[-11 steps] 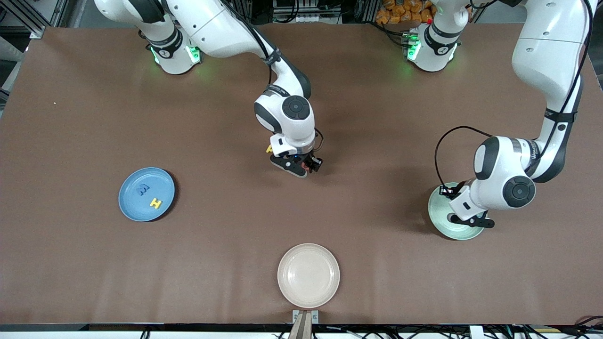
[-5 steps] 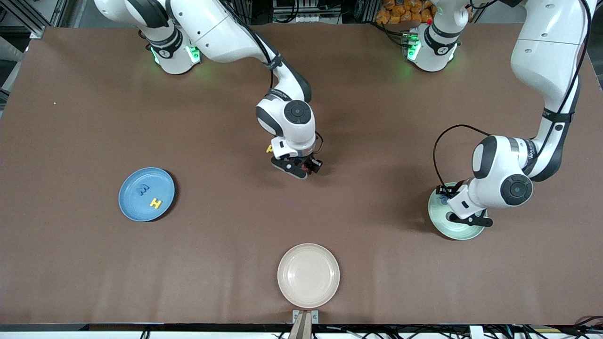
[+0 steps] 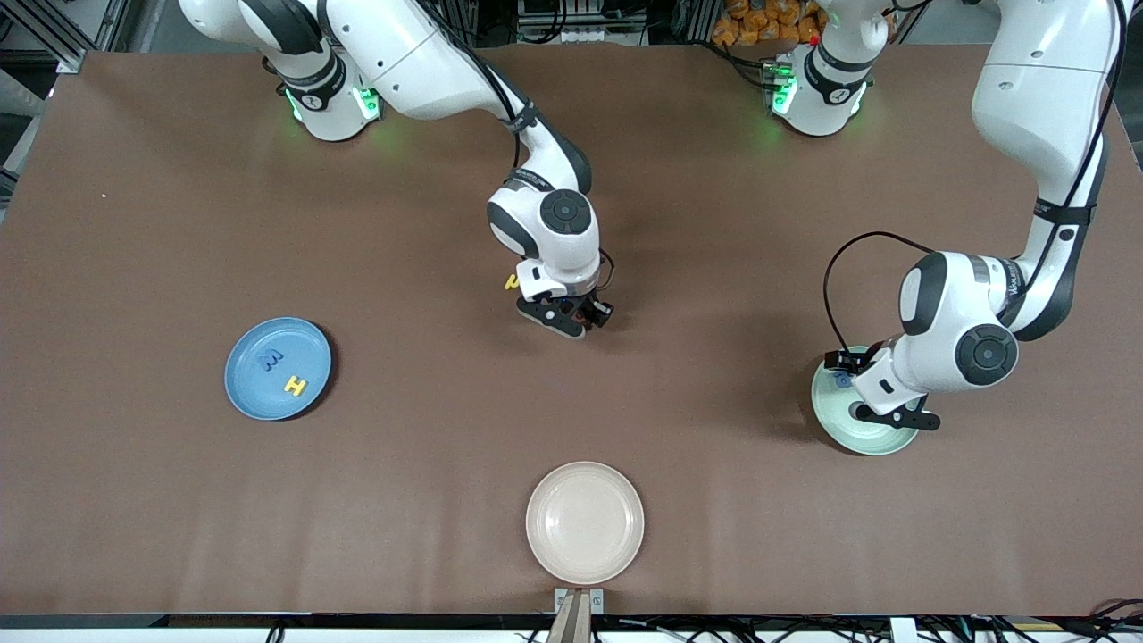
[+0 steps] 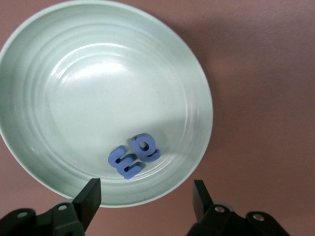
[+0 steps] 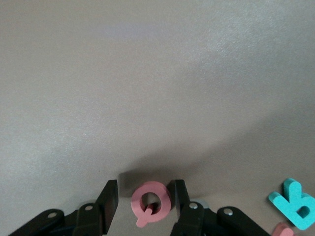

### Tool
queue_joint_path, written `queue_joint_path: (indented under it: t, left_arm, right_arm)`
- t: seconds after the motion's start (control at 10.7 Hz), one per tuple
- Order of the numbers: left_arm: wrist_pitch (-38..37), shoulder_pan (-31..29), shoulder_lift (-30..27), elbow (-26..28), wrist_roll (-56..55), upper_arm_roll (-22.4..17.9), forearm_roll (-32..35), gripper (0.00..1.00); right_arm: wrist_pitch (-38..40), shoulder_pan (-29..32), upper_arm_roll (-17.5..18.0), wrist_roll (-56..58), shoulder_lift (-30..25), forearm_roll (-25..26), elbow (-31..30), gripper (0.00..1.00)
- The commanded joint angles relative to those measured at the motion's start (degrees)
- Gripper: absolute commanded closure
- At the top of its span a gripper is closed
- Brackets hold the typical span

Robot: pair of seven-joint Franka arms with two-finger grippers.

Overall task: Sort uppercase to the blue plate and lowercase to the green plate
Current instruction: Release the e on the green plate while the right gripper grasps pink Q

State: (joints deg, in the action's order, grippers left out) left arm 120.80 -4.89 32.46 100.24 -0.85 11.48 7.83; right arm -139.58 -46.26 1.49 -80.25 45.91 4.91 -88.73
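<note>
Jaws spread wide on my left gripper [image 4: 146, 199] over green plate [image 4: 59, 88] rim, blue a [image 4: 134, 155] inside; right gripper [image 5: 145, 199] jaws straddle pink Q [image 5: 151, 200] on open desk [image 3: 714, 500].

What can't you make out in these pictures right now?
- Front view: the right gripper and its wrist hide the letters under it; only a yellow letter peeks out.
- Front view: the left gripper covers part of the green plate.
- Right wrist view: a teal letter is cut off by the edge.

Bare table [image 3: 429, 429] open between blue plate [image 3: 254, 402], cream plate [image 3: 585, 558], green plate [image 3: 835, 424]. Right gripper [image 3: 565, 314] blocks centre; left gripper [image 3: 884, 418] covers green plate.
</note>
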Motion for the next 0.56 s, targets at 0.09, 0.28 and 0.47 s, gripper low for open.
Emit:
queue_joint_path:
  t: [0.09,0.28,0.47]
  left_arm:
    - [-0.91,0.41,-2.84,1.62,0.59,0.56,-0.61,0.21]
    - [-1.61,0.41,-3.28,1.62,0.41,2.22,-0.88,0.43]
    - [-1.70,0.41,-3.64,1.53,0.15,3.11,-1.75,0.50]
  right_arm:
    - [-0.78,-0.32,0.09,-0.18,1.12,1.06,1.19,0.50]
    - [-0.78,-0.41,0.18,-0.08,1.20,1.06,0.84,0.51]
    - [-0.70,-0.41,0.18,1.40,1.47,1.07,0.84,0.54]
